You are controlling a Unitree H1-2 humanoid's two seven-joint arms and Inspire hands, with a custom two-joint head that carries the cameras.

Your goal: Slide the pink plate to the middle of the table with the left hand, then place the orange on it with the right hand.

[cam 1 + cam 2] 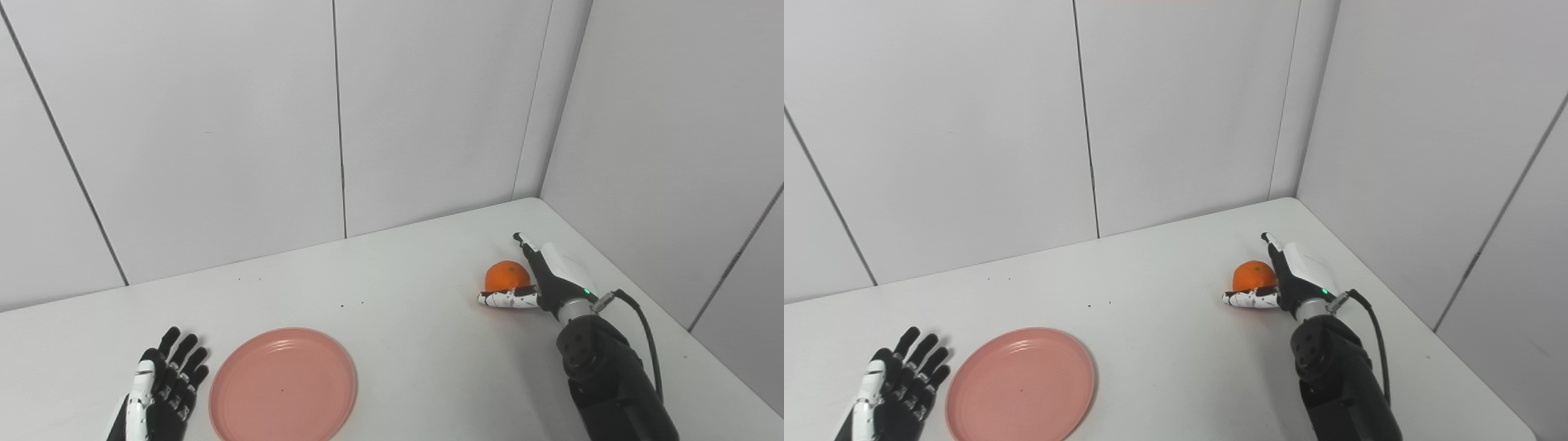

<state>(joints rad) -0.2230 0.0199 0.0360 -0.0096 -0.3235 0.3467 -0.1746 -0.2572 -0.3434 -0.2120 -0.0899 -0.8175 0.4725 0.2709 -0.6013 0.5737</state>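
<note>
Your right hand point(539, 282) is cupping, fingers apart, around the round orange fruit point(506, 275) on the white table point(429, 343); your left hand point(162, 383) is lying spread beside the round pink plastic plate point(283, 384).

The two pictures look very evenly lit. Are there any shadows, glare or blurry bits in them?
Left eye view: soft, flat light, with only a faint shadow under the orange and beside the right hand; a small glint on the far rim of the pink plate. Right eye view: just as sharp, the left hand crisp, the table evenly bright; the wall seams look slanted, not blurred.
</note>
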